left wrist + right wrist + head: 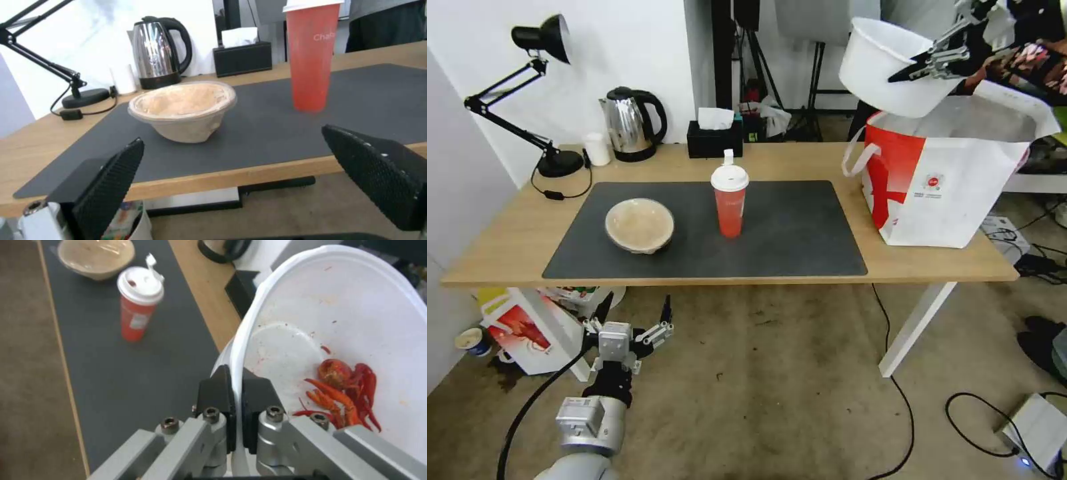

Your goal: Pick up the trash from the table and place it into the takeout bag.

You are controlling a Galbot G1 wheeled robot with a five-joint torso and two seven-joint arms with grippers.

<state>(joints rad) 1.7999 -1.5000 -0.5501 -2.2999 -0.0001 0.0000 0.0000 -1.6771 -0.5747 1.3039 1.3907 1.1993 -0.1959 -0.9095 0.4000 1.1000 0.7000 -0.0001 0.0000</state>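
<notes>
right gripper (908,71) pinches the tilted white bowl (887,67) rim above the takeout bag (954,180); its wrist view reveals crayfish scraps (345,391) inside; left gripper (635,312) spread wide in front of the table (494,233).

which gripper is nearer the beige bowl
Left. The left gripper is held open just above table height in front of the beige bowl; the right gripper holds the white bowl above the takeout bag.

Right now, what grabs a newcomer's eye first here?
The large white plastic bowl with red crayfish scraps, pinched at its rim by the right tool, held in the air above the open boxy white takeout bag. The left tool is open, low before the light-wood table.
</notes>
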